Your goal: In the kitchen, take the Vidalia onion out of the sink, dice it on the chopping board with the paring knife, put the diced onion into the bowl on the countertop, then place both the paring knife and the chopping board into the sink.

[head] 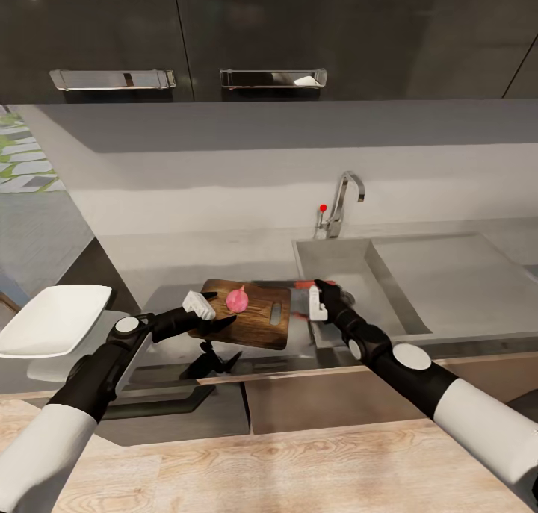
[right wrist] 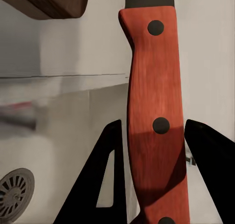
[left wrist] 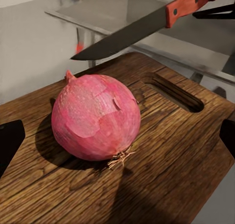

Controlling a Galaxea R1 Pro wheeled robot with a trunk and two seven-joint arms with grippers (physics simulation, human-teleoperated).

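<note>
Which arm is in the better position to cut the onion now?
The right: its end effector holds the paring knife, blade above the chopping board near the onion. The left end effector is open, straddling the onion.

Your left gripper [head: 217, 310] hung with fingers spread; your right gripper [head: 320, 293] was clamped, arm extended forward.

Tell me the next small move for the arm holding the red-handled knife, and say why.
Probably bring the right gripper toward the pink, whole onion and lower the dark-bladed, red-handled paring knife onto it. The onion sits uncut on the dark brown wooden chopping board; the blade hangs above and beyond it. The left gripper is open around the onion.
</note>
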